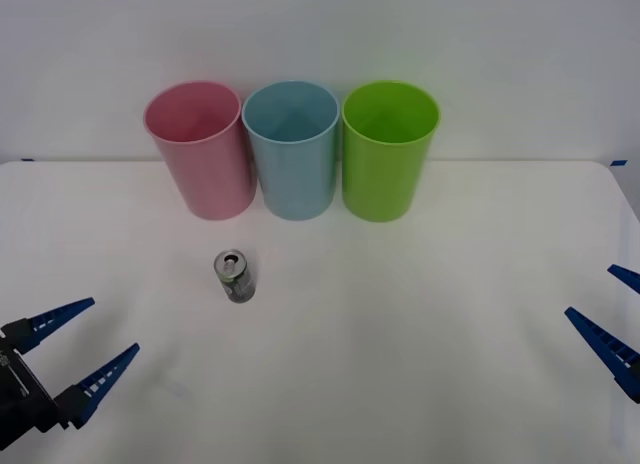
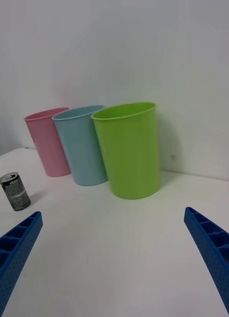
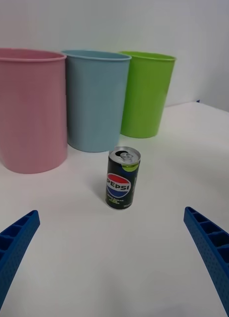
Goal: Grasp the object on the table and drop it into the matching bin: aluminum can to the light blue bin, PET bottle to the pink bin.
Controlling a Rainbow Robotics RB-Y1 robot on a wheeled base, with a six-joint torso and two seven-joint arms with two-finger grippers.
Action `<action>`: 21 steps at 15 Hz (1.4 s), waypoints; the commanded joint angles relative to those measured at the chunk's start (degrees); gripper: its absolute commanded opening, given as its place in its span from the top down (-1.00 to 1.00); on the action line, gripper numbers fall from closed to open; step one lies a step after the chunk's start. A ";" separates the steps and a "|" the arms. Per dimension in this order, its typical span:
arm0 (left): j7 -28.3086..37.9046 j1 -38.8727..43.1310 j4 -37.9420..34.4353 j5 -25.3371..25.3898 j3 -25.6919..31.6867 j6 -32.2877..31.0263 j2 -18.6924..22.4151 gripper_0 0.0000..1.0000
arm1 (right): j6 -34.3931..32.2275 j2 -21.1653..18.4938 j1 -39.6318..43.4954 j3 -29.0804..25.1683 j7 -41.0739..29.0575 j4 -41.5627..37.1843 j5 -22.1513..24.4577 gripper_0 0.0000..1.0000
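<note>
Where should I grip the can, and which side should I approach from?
Grip the aluminum can around its mid-body, closing across the round sides. It stands upright and clear of the bins, so the open left gripper, which is nearer, could probably come in level from the robot's side.

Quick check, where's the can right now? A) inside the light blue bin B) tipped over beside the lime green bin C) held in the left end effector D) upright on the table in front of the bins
D: the can stands upright on the table, apart from and in front of the pink bin and the light blue bin, with both end effectors open and away from it.
</note>
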 commanded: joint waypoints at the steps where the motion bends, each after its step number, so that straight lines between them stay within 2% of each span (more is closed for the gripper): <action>1: -4.59 -0.99 4.07 0.25 -1.54 1.35 -0.36 -1.00 | 0.00 0.00 0.00 0.00 0.00 0.00 0.00 -1.00; 3: -6.18 -2.23 7.50 1.22 -1.80 1.79 -0.89 -1.00 | 0.00 0.00 0.00 0.00 0.00 0.00 0.00 -1.00; 5: -6.09 -2.31 8.03 1.31 -2.77 2.67 -1.06 -1.00 | 0.00 0.00 0.00 0.00 0.00 0.00 0.00 -1.00; 10: -6.70 -5.39 8.29 0.52 -9.36 8.29 -1.33 -1.00 | 0.00 0.00 0.00 0.00 0.00 0.00 0.00 -1.00; 16: -7.32 -8.38 8.64 -6.34 -9.10 9.52 -8.62 -1.00 | 0.00 0.00 0.00 0.00 0.00 0.00 0.00 -1.00; 21: -7.67 -11.72 11.37 -9.15 -9.10 10.58 -10.55 -1.00 | 0.00 0.00 0.00 0.00 0.00 0.00 0.00 -1.00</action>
